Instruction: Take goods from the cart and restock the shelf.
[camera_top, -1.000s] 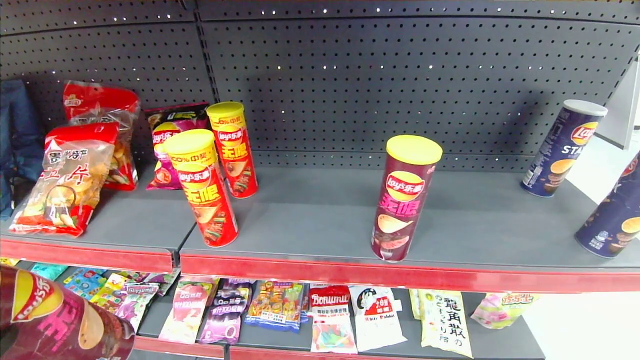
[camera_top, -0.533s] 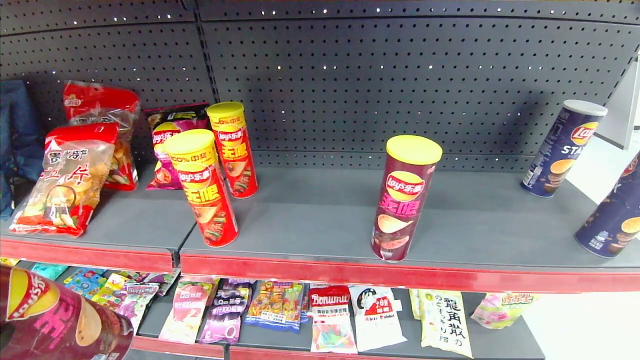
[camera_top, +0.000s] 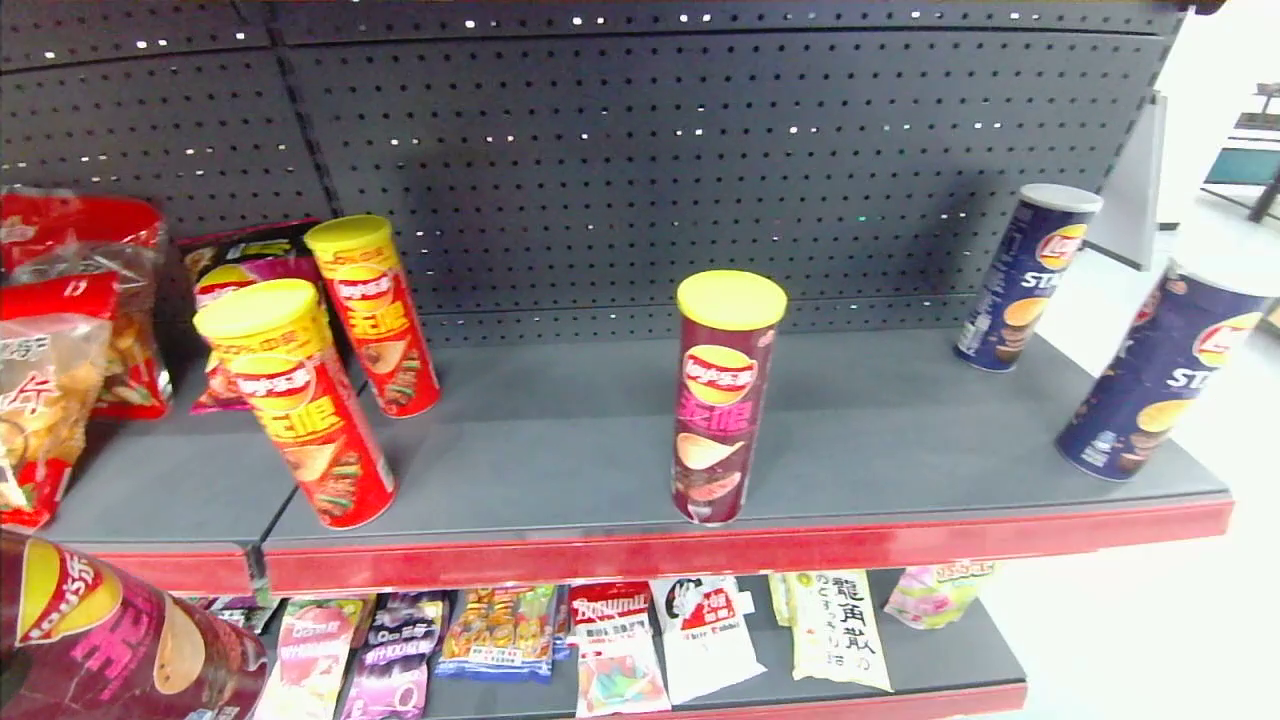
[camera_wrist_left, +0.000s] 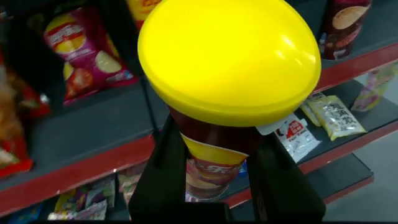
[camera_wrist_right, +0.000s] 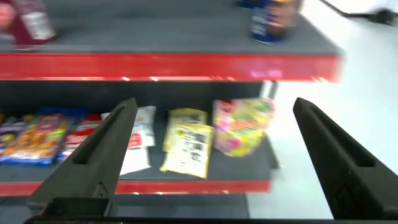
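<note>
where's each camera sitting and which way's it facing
Head view: on the head, facing forward and down at the upper shelf; held maroon can at lower left.
Left wrist view: on the left wrist, facing the shelves past the left gripper, shut on that can.
Right wrist view: on the right wrist, facing the snack packs through the open right gripper.
Shared: head and left wrist both show that can.

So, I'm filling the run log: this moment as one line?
left claw shut on maroon chip can; right claw open; shelf ahead
</note>
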